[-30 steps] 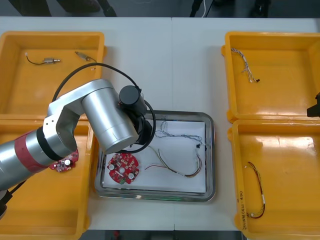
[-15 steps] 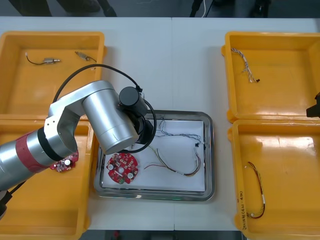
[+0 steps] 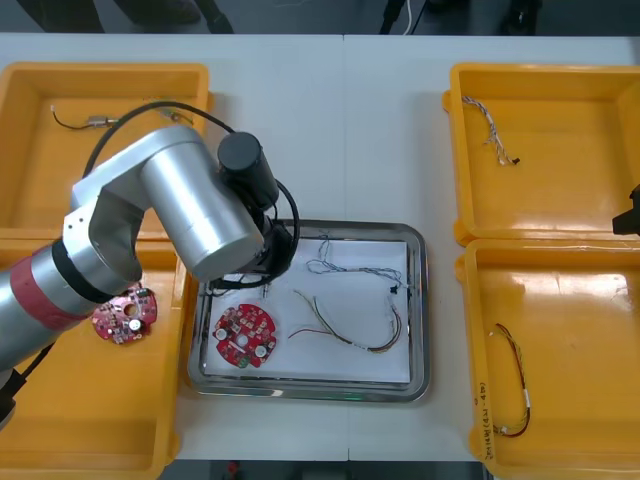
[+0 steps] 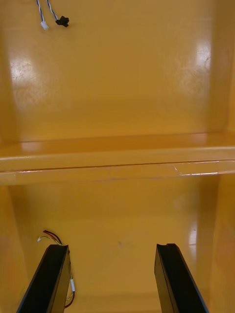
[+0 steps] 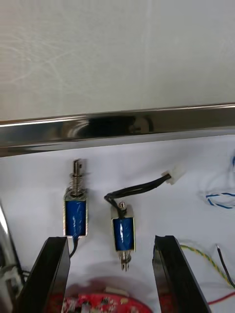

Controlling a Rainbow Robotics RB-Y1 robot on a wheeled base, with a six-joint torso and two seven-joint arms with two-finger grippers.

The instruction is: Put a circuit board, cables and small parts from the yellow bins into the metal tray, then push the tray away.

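Stainless metal tray (image 3: 421, 300), white inside, sits on the bench between the yellow bins (image 3: 458, 150). It holds a red circuit board (image 3: 245, 335), a blue and white cable (image 3: 350, 268), a red and yellow cable (image 3: 365, 340) and two small metal parts (image 5: 76, 211) with blue bodies. The parts lie side by side just inside the tray's rim.

Position of the left tool (image 5: 110, 239): over the tray's left end, fingers apart, gripping nothing. The two parts lie on the liner below the gap.

Position of the right tool (image 4: 111, 246): over the right-hand bins, fingers apart and empty. A second red and yellow cable (image 4: 49, 238) lies beside one finger.

Status (judgement): loading appears complete or nearly so. The push is not yet done.

Hazards:
- One part trails a black lead (image 5: 142, 188) that appears to arch off the liner. A finger passing low could hook it and drag the part out.
- The parts are loose and near the rim. An abrupt push could slide them.
- The tray's left edge lies just beside the left bins. An off-centre push could skew the tray and jam it against a bin wall.
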